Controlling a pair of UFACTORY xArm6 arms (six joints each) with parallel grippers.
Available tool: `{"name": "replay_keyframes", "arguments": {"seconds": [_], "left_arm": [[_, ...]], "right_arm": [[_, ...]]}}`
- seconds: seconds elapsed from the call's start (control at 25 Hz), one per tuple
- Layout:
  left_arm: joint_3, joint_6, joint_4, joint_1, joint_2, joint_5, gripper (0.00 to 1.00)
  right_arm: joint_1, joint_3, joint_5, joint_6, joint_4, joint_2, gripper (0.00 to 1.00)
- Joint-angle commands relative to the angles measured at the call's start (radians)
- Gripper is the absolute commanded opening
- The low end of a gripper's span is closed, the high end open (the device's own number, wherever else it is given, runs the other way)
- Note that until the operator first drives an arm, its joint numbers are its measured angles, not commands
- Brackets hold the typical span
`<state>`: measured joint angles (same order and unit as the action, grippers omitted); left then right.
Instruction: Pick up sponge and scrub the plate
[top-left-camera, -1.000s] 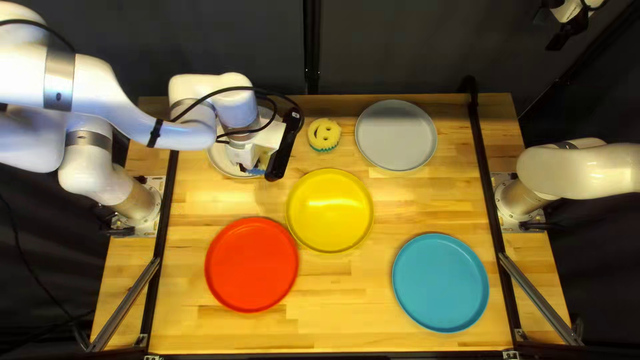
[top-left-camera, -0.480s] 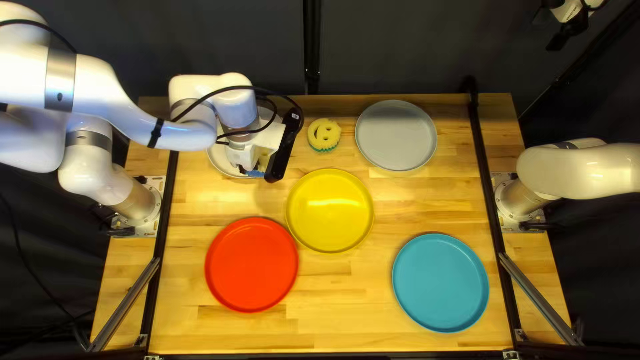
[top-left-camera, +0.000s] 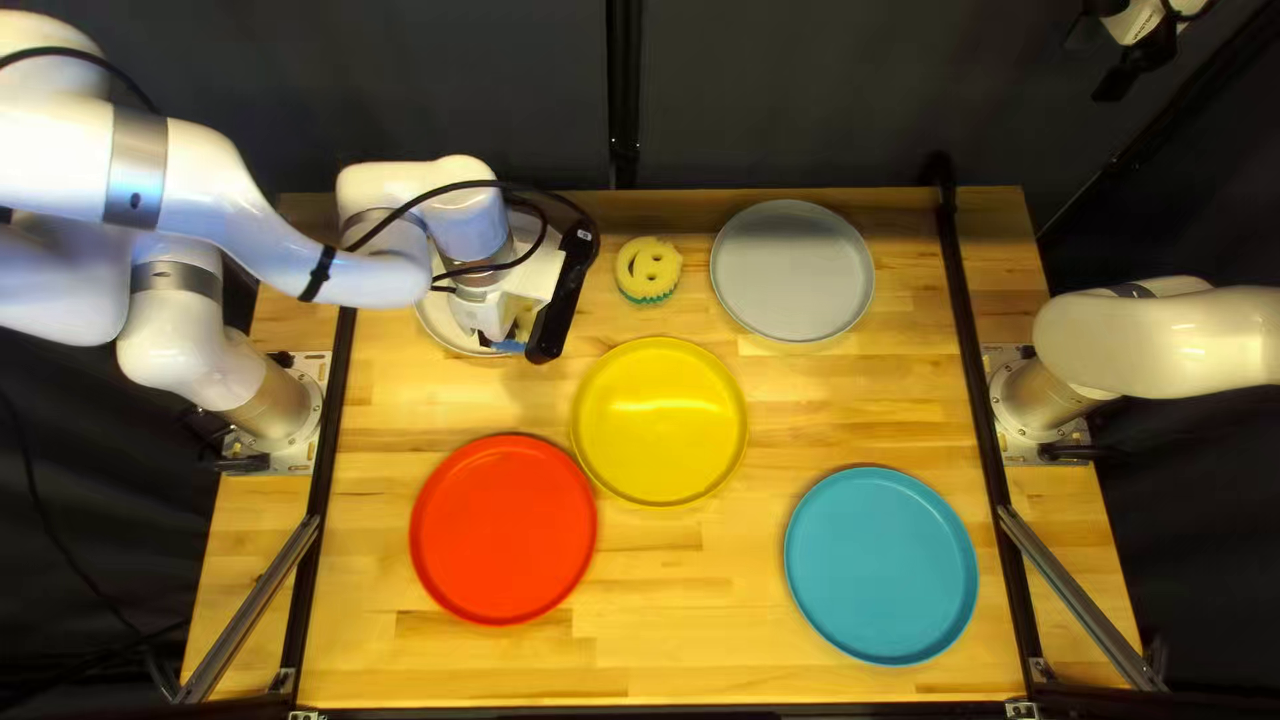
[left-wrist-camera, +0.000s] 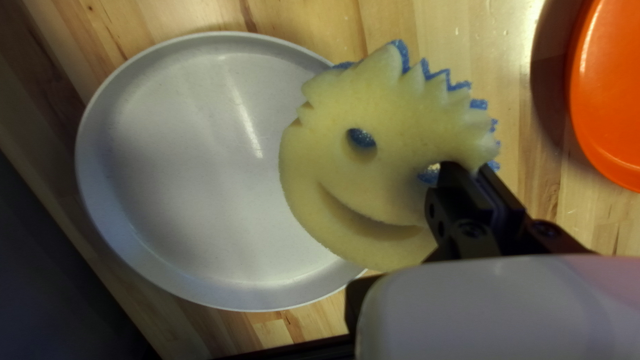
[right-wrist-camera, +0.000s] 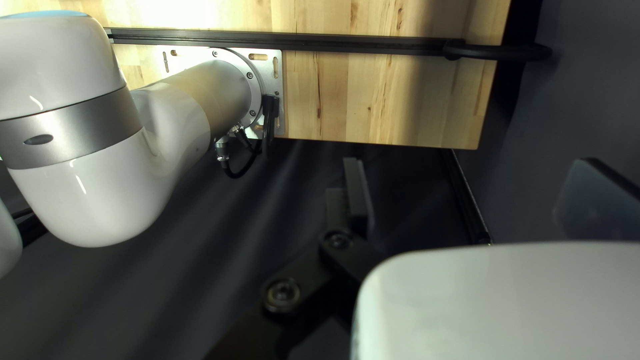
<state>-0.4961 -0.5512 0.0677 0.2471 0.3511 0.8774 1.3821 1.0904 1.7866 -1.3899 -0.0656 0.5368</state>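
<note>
Well, the blue-backed sponge [left-wrist-camera: 393, 113] partly hides the pale plate [left-wrist-camera: 193, 167].

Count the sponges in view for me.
2. The left gripper holds a blue-backed sponge; a green-edged sponge lies just beyond the yellow plate in the top left view.

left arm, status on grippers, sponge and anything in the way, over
Left gripper shut on sponge, held over white plate's edge; contact unclear. Right gripper open, off the table. Spare sponge nearby, not between sponge and plate.
</note>
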Motion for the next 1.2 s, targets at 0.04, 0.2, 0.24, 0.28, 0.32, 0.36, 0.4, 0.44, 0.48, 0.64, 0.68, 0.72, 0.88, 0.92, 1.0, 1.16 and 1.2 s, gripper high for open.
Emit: {"name": "replay_keyframes", "arguments": {"seconds": [0.04,0.2,0.24,0.28,0.32,0.36,0.4,0.44,0.48,0.64,0.68,0.72,0.88,0.92,1.0,1.16,1.2], "left_arm": [[0.022,-0.032,0.02,0.02,0.005,-0.011,0.0],[0.023,-0.063,0.038,0.037,-0.036,-0.044,0.0],[0.022,-0.078,0.045,0.045,-0.051,-0.055,0.0],[0.019,-0.087,0.049,0.05,-0.06,-0.059,0.0],[0.016,-0.098,0.051,0.059,-0.064,-0.058,0.0],[0.012,-0.113,0.056,0.07,-0.072,-0.058,0.0],[0.011,-0.121,0.058,0.076,-0.074,-0.058,0.0],[0.012,-0.133,0.063,0.084,-0.077,-0.06,0.0],[0.015,-0.142,0.068,0.088,-0.085,-0.068,0.0],[-0.003,-0.174,0.087,0.097,-0.146,-0.101,0.0],[-0.012,-0.179,0.092,0.096,-0.166,-0.109,0.0],[-0.017,-0.181,0.095,0.094,-0.177,-0.114,0.0],[-0.071,-0.208,0.1,0.109,-0.255,-0.129,0.0],[-0.078,-0.212,0.099,0.113,-0.264,-0.129,0.0],[-0.109,-0.23,0.098,0.131,-0.296,-0.125,0.0],[-0.124,-0.254,0.084,0.169,-0.291,-0.095,0.0],[-0.126,-0.259,0.08,0.178,-0.287,-0.087,0.0]], "right_arm": [[0.0,0.0,0.0,0.0,0.0,0.0,1.0],[0.0,0.0,0.0,0.0,0.0,0.0,1.0],[0.0,0.0,0.0,0.0,0.0,0.0,1.0],[0.0,0.0,0.0,0.0,0.0,0.0,1.0],[0.0,0.0,0.0,0.0,0.0,0.0,1.0],[0.0,0.0,0.0,0.0,0.0,0.0,1.0],[0.0,0.0,0.0,0.0,0.0,0.0,1.0],[0.0,0.0,0.0,0.0,0.0,0.0,1.0],[0.0,0.0,0.0,0.0,0.0,0.0,1.0],[0.0,0.0,0.0,0.0,0.0,0.0,1.0],[0.0,0.0,0.0,0.0,0.0,0.0,1.0],[0.0,0.0,0.0,0.0,0.0,0.0,1.0],[0.0,0.0,0.0,0.0,0.0,0.0,1.0],[0.0,0.0,0.0,0.0,0.0,0.0,1.0],[0.0,0.0,0.0,0.0,0.0,0.0,1.0],[0.0,0.0,0.0,0.0,0.0,0.0,1.0],[0.0,0.0,0.0,0.0,0.0,0.0,1.0]]}}
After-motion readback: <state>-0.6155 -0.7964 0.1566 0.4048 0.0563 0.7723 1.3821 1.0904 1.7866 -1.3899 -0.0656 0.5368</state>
